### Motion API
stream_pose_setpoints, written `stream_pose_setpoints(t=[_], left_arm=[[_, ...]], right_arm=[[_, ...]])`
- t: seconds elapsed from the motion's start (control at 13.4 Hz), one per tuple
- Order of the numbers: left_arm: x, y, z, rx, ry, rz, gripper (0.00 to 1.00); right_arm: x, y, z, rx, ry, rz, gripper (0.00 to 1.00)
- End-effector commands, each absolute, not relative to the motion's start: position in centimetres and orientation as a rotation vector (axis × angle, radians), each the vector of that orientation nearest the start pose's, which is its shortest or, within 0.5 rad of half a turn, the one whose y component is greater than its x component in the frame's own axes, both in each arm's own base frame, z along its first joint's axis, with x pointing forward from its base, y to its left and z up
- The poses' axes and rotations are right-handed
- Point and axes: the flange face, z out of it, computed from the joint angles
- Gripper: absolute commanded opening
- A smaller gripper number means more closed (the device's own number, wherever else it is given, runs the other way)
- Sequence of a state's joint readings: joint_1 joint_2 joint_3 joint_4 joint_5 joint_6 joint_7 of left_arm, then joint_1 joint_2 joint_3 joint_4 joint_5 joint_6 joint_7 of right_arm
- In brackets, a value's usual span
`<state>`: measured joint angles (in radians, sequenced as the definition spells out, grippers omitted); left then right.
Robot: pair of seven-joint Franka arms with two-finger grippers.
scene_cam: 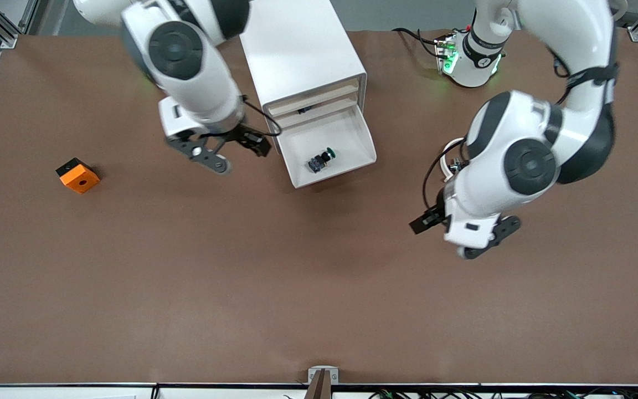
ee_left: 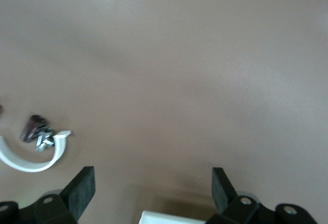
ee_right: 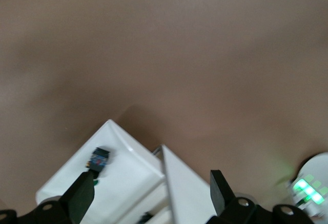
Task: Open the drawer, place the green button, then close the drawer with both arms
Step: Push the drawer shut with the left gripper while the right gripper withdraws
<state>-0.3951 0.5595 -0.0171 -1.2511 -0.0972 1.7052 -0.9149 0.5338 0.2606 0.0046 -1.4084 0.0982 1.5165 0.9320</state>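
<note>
Button [scene_cam: 322,159] lies in the open drawer [scene_cam: 360,133]; closing is what remains.
To shut it well, I would press squarely on the drawer front so the cabinet [scene_cam: 297,50] stays put. Right gripper [scene_cam: 225,152] hangs over the table beside the drawer, jaws apart and empty; left gripper [scene_cam: 466,235], also spread and empty, is moving well apart from the button.

button [scene_cam: 322,160] in open drawer [scene_cam: 352,163] | orange block [scene_cam: 78,175] toward right arm's end

White arms [scene_cam: 518,166], black joint bands, black cables
</note>
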Motion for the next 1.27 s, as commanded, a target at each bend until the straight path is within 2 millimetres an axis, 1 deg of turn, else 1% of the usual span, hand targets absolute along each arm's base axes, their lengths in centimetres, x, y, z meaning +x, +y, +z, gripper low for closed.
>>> stream_pose_setpoints(t=[0.0, 0.07, 0.3, 0.37, 0.45, 0.52, 0.6, 0.67, 0.75, 0.82, 0.89, 0.97, 1.12, 1.19], left_arm=[[63.2, -34.3, 38.1, -3.038, -0.671, 0.237, 1.00], [62.7, -35.9, 36.4, -3.034, -0.639, 0.248, 1.00], [60.6, -40.0, 32.3, -3.029, -0.556, 0.298, 1.00], [59.2, -42.1, 31.2, -3.029, -0.503, 0.305, 1.00], [58.1, -43.7, 30.0, -3.025, -0.467, 0.318, 1.00], [57.2, -44.8, 29.2, -3.018, -0.449, 0.327, 1.00], [56.5, -45.5, 28.2, -3.008, -0.433, 0.341, 1.00], [55.9, -46.1, 26.9, -3.003, -0.419, 0.369, 1.00], [55.3, -47.3, 26.3, -3.022, -0.406, 0.366, 1.00], [54.9, -48.1, 25.6, -3.038, -0.399, 0.358, 1.00], [54.3, -48.6, 24.6, -3.036, -0.396, 0.380, 1.00], [53.8, -49.0, 23.6, -3.031, -0.393, 0.405, 1.00], [53.3, -49.3, 22.8, -3.026, -0.376, 0.421, 1.00], [52.3, -50.3, 22.4, -3.022, -0.348, 0.426, 1.00]], right_arm=[[54.1, 26.8, 56.5, -3.094, 0.333, 0.285, 1.00], [54.9, 24.3, 57.1, -3.091, 0.257, 0.286, 1.00], [55.9, 17.9, 57.9, -3.098, 0.057, 0.249, 1.00], [56.2, 16.1, 58.4, -3.117, 0.015, 0.226, 1.00], [56.4, 14.3, 58.8, -3.128, -0.025, 0.212, 1.00], [56.5, 11.9, 58.9, -3.122, -0.068, 0.213, 1.00], [56.7, 9.9, 58.9, -3.116, -0.109, 0.211, 1.00], [56.8, 8.0, 58.6, -3.110, -0.118, 0.219, 1.00], [56.7, 6.5, 58.2, -3.106, -0.115, 0.232, 1.00], [56.3, 5.3, 58.2, -3.106, -0.110, 0.222, 1.00], [55.6, 4.8, 58.2, -3.109, -0.102, 0.203, 1.00], [54.5, 4.4, 58.1, -3.120, -0.097, 0.174, 1.00], [52.5, 4.2, 58.1, -3.127, -0.096, 0.112, 1.00], [52.1, 4.2, 58.3, -3.128, -0.096, 0.107, 1.00]])
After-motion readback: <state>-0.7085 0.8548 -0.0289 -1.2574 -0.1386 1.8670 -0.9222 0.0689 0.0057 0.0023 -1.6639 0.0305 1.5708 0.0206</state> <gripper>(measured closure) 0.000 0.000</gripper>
